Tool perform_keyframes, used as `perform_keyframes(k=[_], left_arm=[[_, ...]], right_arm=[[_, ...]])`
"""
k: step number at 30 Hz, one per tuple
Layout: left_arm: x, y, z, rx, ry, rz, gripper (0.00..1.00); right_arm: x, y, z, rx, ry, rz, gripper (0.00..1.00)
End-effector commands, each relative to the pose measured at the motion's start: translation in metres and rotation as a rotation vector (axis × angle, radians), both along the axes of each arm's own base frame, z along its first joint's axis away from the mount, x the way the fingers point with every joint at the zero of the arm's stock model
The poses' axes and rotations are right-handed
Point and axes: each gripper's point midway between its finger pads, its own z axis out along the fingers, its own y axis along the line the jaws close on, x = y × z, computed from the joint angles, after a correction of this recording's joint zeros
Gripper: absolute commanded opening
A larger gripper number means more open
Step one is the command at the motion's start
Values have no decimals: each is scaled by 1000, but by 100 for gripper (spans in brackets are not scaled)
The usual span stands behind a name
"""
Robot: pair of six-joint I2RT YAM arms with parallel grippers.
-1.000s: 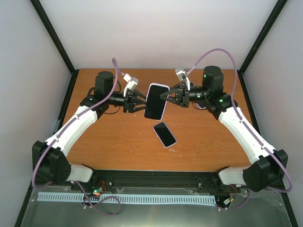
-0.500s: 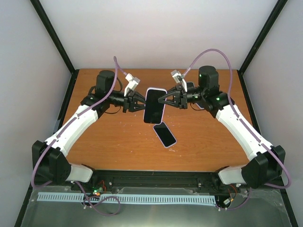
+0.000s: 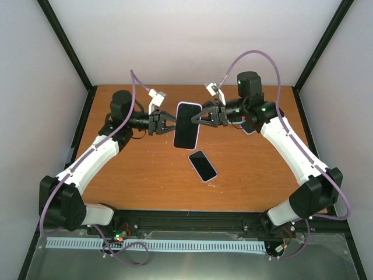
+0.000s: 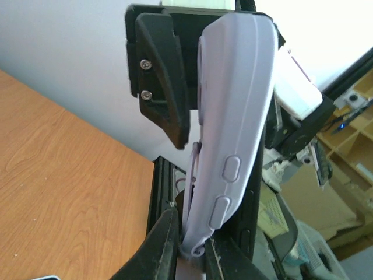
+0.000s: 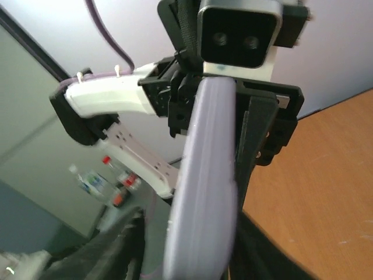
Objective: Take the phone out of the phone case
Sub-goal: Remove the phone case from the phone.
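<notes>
A phone in a lilac case (image 3: 186, 125) hangs above the back middle of the table, with its dark screen facing up. My left gripper (image 3: 169, 124) is shut on its left edge. In the left wrist view the case (image 4: 233, 146) shows edge-on with its side buttons, pinched between the fingertips (image 4: 166, 245). My right gripper (image 3: 199, 119) straddles the right edge. In the right wrist view the case (image 5: 207, 192) lies against one finger (image 5: 259, 233), and a gap shows before the other finger (image 5: 122, 248).
A second phone (image 3: 202, 165) lies flat on the wooden table (image 3: 145, 175), just in front of the held one. Another phone is partly hidden under my right arm. Black frame posts stand at the back corners.
My left gripper has closed on the cased phone, and my right gripper has opened. The right arm has stretched further in and the left arm has drawn back.
</notes>
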Motion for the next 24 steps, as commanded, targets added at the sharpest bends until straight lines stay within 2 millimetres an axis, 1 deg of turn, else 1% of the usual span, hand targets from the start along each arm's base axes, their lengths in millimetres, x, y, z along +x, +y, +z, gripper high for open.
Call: perform_keyframes(k=[1,3,5,7,9,12,14,16,19,21,24], left_arm=[[11,12,29,-72,7,67,1],[18,15,26,-75,32,104,1],[26,19,23,-75,62,143,1],[34,23,17,-74,109,186,1],[45,28,12,-72,170,238,1],[69,38,3,-53,297,359,1],[84,44,-4,-42,386,440,1],[95,51,-12,-37,476,506,1],[106,58,-24,-33,601,578,1],[112,61,-34,-28,677,613,1],[116,64,-45,-24,773,644,1]], right_arm=[[15,-9,14,5,-44,-28,53],[30,-17,23,2,-75,-88,69],[42,-21,29,-12,-122,-155,73],[52,-24,30,-41,-168,-232,80],[63,-27,30,-69,-211,-315,82],[78,-33,25,-128,-278,-429,82],[89,-36,17,-194,-340,-510,82],[94,-36,8,-257,-416,-567,82],[92,-29,0,-347,-565,-619,82],[86,-22,-5,-384,-652,-631,81],[78,-10,-17,-441,-727,-615,78]])
